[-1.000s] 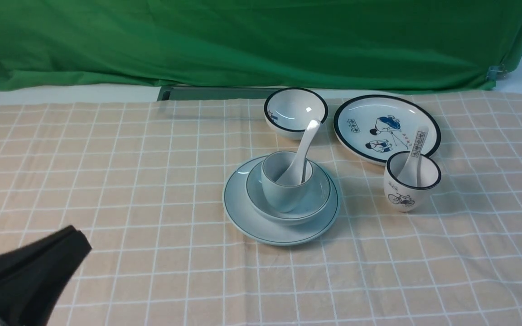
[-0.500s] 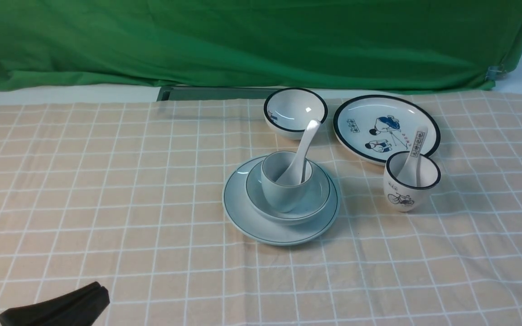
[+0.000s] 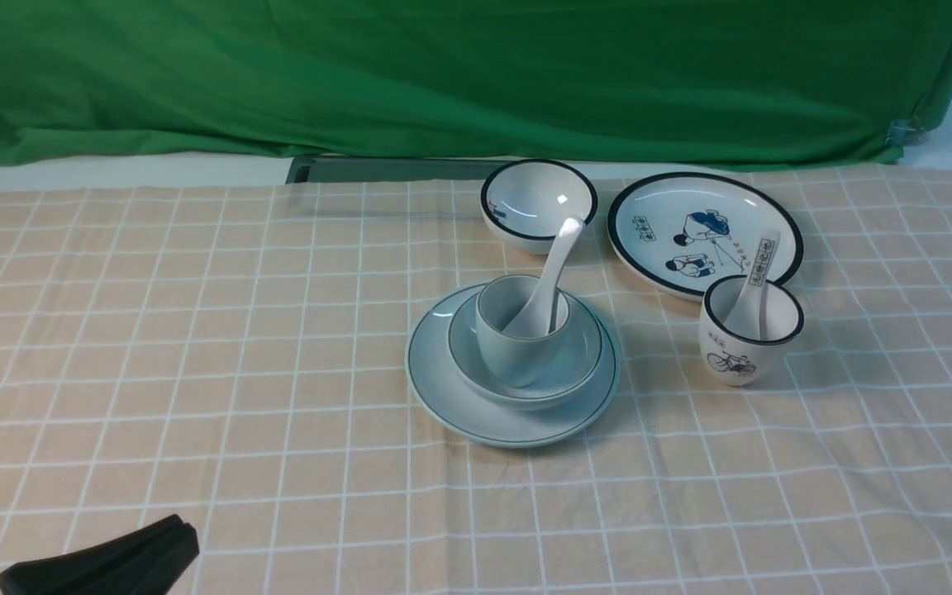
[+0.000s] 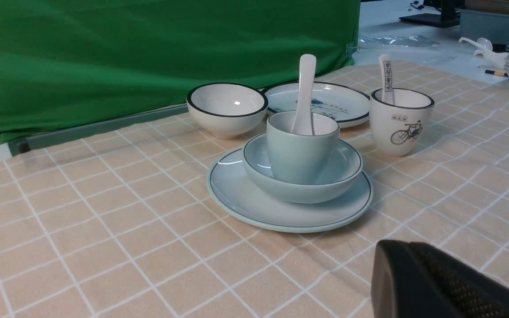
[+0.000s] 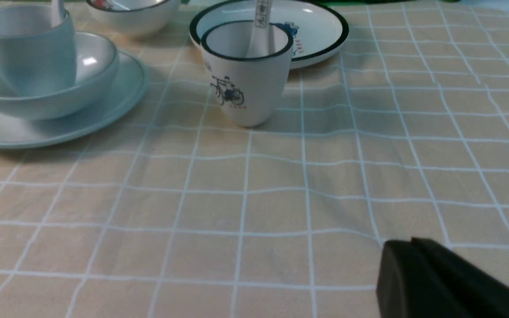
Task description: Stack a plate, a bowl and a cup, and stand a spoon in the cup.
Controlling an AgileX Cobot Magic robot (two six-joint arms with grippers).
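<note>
The pale blue-green plate point(image 3: 451, 392) lies mid-table with the pale bowl point(image 3: 583, 364) on it and the pale cup point(image 3: 509, 351) standing in the bowl. The plain white spoon point(image 3: 554, 268) stands in the cup, its handle leaning to the back right. The stack also shows in the left wrist view, with the plate point(image 4: 254, 207), bowl point(image 4: 343, 176), cup point(image 4: 298, 154) and spoon point(image 4: 305, 88), and in the right wrist view, with the cup point(image 5: 29, 57). My left gripper point(image 3: 174, 537) is shut and empty at the near left. My right gripper point(image 5: 402, 256) is shut, empty, seen only in its wrist view.
Behind the stack stand a black-rimmed white bowl point(image 3: 538, 202) and a black-rimmed plate with cartoon figures point(image 3: 703, 231). A white bicycle cup point(image 3: 749, 339) holds a spoon with printed characters point(image 3: 761, 264). A green cloth point(image 3: 443, 74) hangs at the back.
My left gripper moved straight down in the first half second, then stayed still. The stacked dishes did not move.
</note>
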